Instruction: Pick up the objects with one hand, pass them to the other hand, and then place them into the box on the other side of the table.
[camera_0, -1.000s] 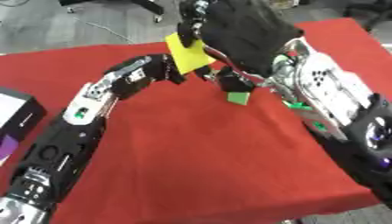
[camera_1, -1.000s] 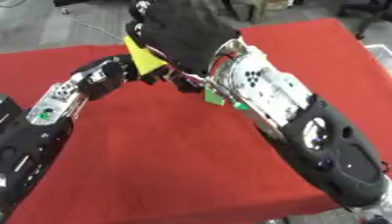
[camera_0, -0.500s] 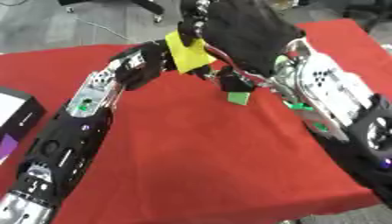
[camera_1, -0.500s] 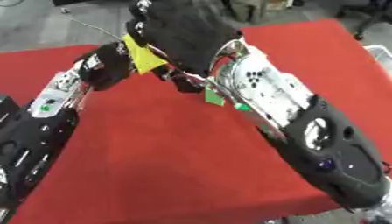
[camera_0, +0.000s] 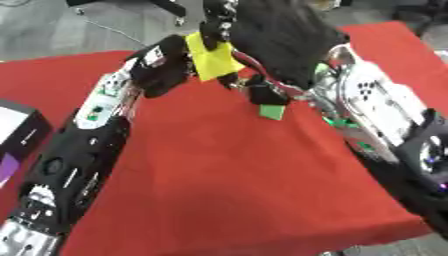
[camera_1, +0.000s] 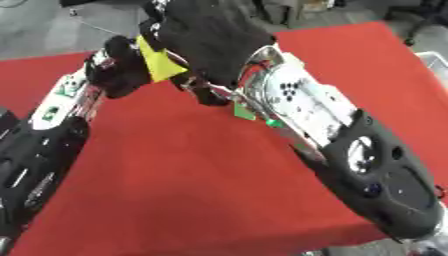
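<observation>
Left eye view shows more of box (camera_0: 19, 131), hands (camera_0: 271, 45) meeting at yellow object (camera_0: 213, 60)

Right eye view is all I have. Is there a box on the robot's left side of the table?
Observer: Yes. The left eye view shows a black box with white and purple on it at the table's left edge.
Operator: And the green bit under the right hand?
Observer: There it shows as a whole green square just below the right hand; in your view the forearm covers part of it.
</observation>
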